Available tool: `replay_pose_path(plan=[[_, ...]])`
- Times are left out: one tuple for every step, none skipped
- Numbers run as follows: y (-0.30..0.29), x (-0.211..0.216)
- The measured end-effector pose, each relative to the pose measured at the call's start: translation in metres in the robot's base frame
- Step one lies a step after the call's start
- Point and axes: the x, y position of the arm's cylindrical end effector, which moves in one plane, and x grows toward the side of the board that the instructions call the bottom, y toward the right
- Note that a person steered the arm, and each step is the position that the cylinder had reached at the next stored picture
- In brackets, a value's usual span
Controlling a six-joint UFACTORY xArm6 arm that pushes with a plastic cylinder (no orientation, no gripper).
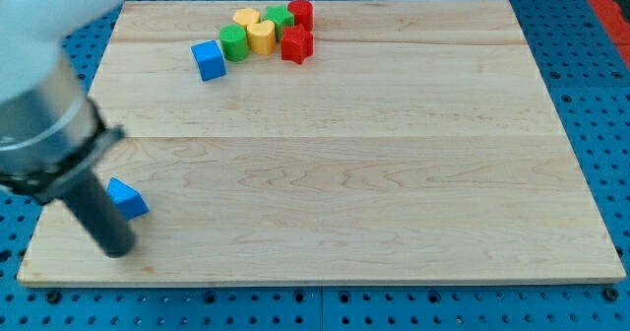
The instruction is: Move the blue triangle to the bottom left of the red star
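The blue triangle (127, 198) lies near the wooden board's bottom left corner. My tip (117, 249) rests on the board just below and slightly left of it, close to or touching its lower left side. The red star (296, 44) sits at the view's top centre, in a cluster of blocks far from the triangle. The arm's grey body fills the view's left edge above the rod.
Around the red star are a red cylinder (301, 14), a green star (279, 18), a yellow heart-like block (261, 35), another yellow block (245, 19) and a green cylinder (233, 42). A blue cube (209, 60) stands left of them. The board (345, 173) lies on a blue perforated table.
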Motion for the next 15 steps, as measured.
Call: replay_pose_path(plan=[[0.003, -0.048], [0.021, -0.083], [0.017, -0.129], [-0.034, -0.149], [-0.025, -0.178], [0.002, -0.165], [-0.023, -0.148], [-0.01, -0.138], [0.047, -0.138], [0.065, -0.158], [0.074, -0.194], [0.092, -0.209], [0.11, -0.211], [0.123, -0.23], [0.141, -0.244]])
